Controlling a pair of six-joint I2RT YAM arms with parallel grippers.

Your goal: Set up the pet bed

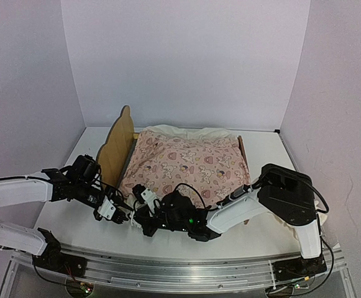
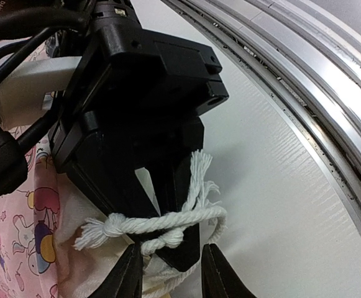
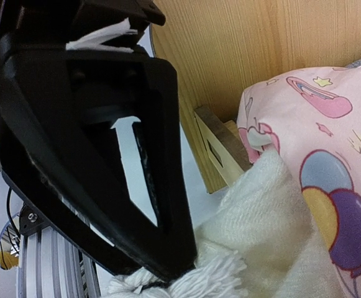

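The pet bed [image 1: 115, 148] stands mid-table, its pale-wood eared headboard on the left. A pink balloon-print quilt [image 1: 186, 164] covers it, over a cream blanket [image 3: 261, 211]. Both grippers meet at the bed's near-left corner. My right gripper [image 3: 168, 273] is shut on the blanket's white tassel cord [image 2: 161, 222], which loops round its black tip. My left gripper [image 2: 173, 276] is open, its fingertips [image 2: 130, 276] standing on either side of that tip and the cord. In the top view the left gripper [image 1: 125, 217] and the right gripper [image 1: 138, 218] almost touch. The bed's fabric base is hidden.
An aluminium rail [image 1: 168, 267] runs along the near table edge, close to the grippers. White walls enclose the table on three sides. Cream fabric [image 1: 320, 217] spills past the bed's right side under the right arm. The wooden bed rail [image 3: 220, 149] lies beside the right gripper.
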